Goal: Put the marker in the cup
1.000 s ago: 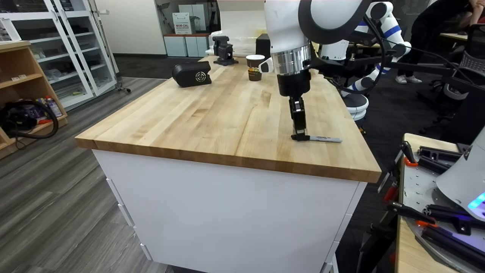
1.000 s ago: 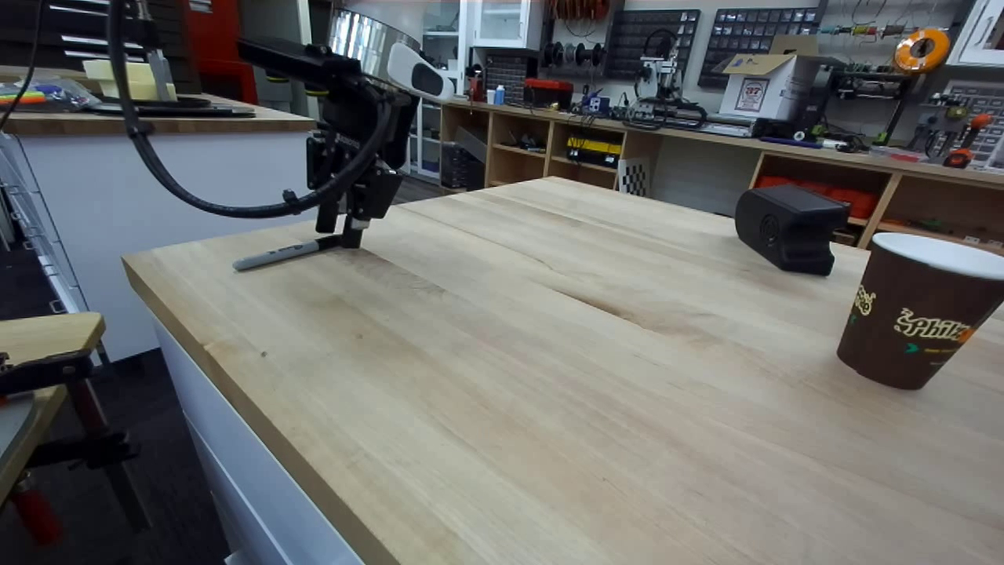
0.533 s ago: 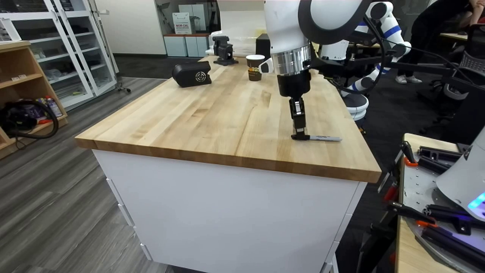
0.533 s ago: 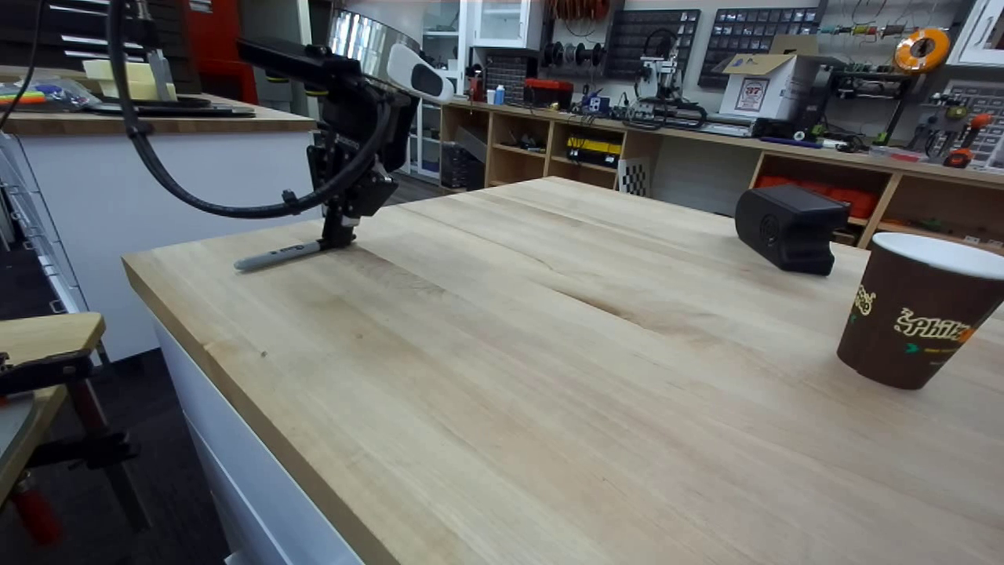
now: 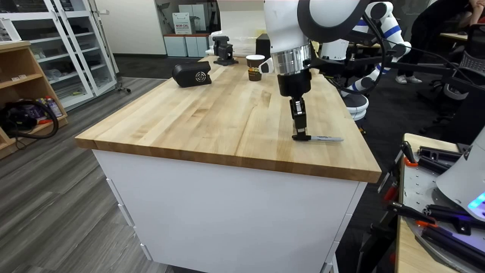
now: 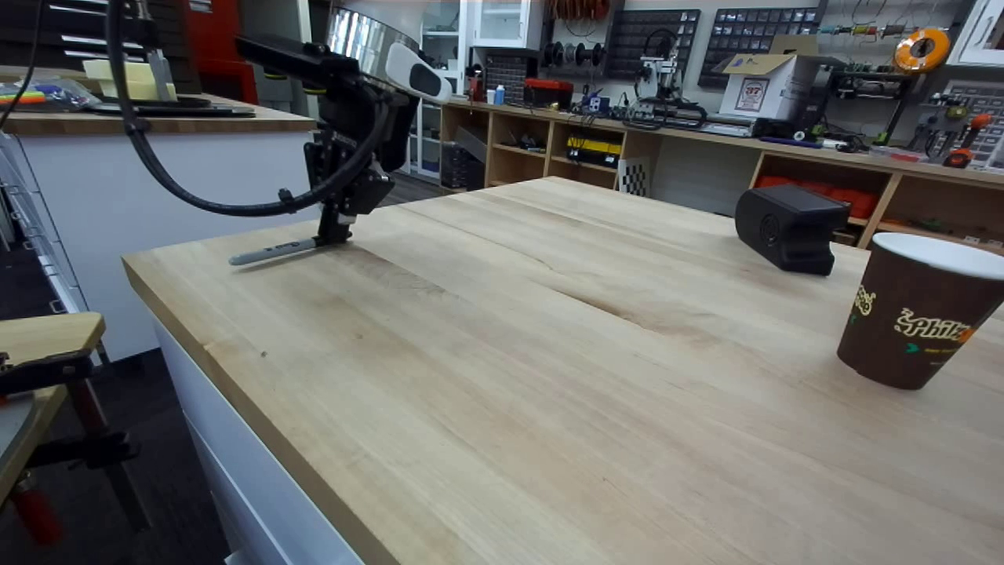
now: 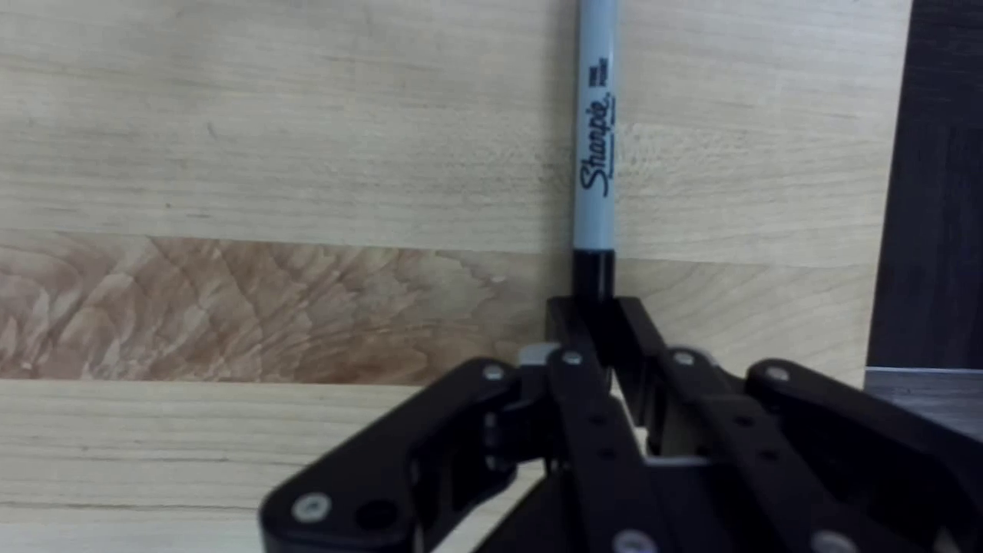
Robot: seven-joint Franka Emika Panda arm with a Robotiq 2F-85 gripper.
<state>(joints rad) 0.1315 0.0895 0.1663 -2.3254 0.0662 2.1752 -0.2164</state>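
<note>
Grey marker [image 7: 594, 219], black-capped, lettered "Sharpie"; gripper [image 7: 596, 309] closed, pinching its capped end [image 7: 594, 273].

The marker [image 7: 595, 146] — gray barrel printed "Sharpie", black cap pinched at its end — is nearly level at the wooden tabletop [image 6: 549, 392], contact unclear. The dark brown cup [image 6: 910, 322], pale-rimmed with light lettering, stands upright, well apart from it
</note>
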